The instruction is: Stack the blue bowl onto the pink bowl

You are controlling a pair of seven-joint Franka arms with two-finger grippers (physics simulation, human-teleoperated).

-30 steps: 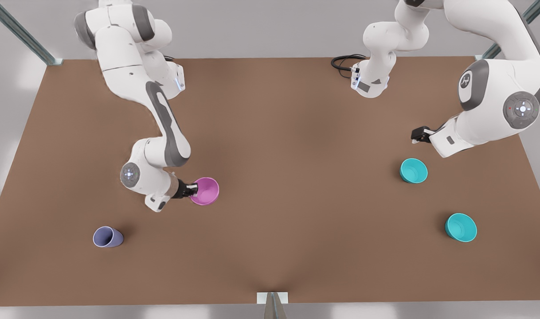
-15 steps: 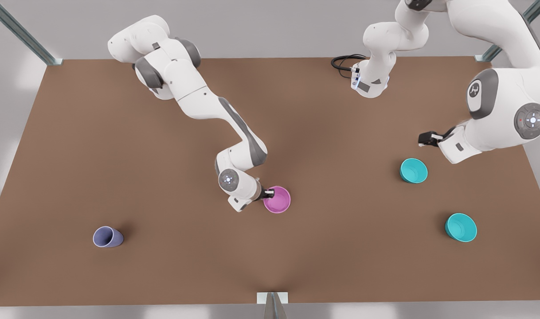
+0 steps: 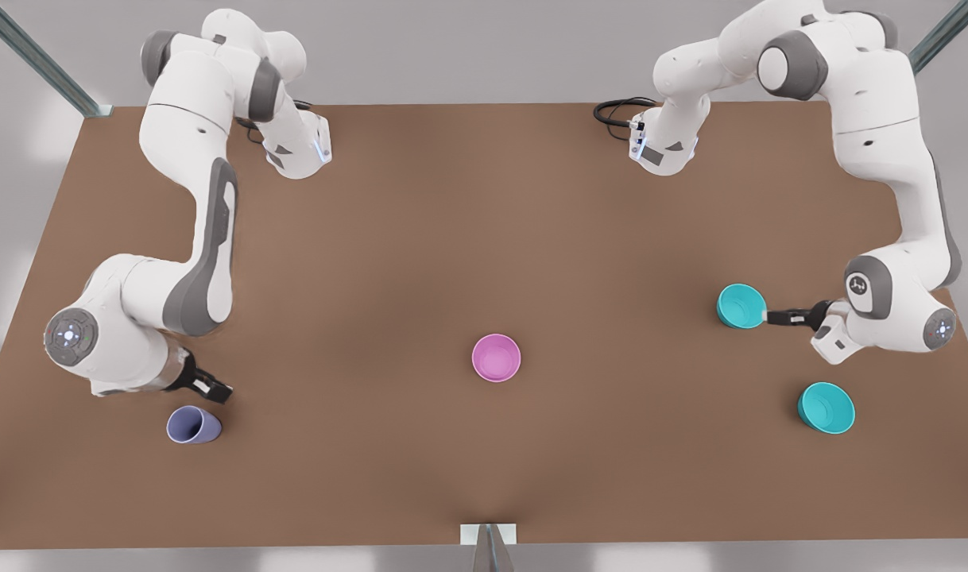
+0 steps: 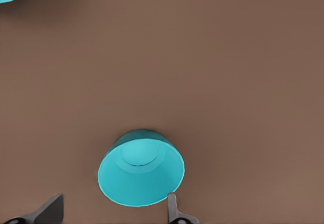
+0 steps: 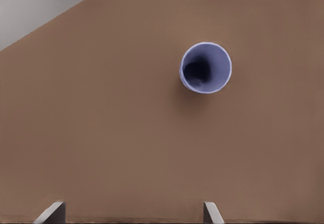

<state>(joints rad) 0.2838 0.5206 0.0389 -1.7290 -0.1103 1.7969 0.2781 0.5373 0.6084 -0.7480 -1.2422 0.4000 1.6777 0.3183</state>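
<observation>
Teal plastic marks the blue bowl (image 3: 741, 306), which stands upright toward the front view's right, with the left gripper (image 3: 770, 317) just at its rim on the side facing that arm. In the left wrist view the gripper's fingers (image 4: 172, 210) are spread wide, one of them right by the rim of the blue bowl (image 4: 140, 174) and the other well off to the side; whether that near finger touches the rim cannot be told, and the gripper holds nothing. The wider teal bowl (image 3: 826, 407) sits nearer the front edge, apart from both. The pink bowl (image 3: 496, 357) stands alone and upright in the middle of the brown surface (image 3: 484, 238), with bare board all around it. The right gripper (image 3: 214, 390) hangs over the front view's left, just above the lavender cup (image 3: 192, 425), its fingers (image 5: 211, 213) set wide apart and carrying nothing. Between the blue bowl and the pink bowl the surface lies open.
</observation>
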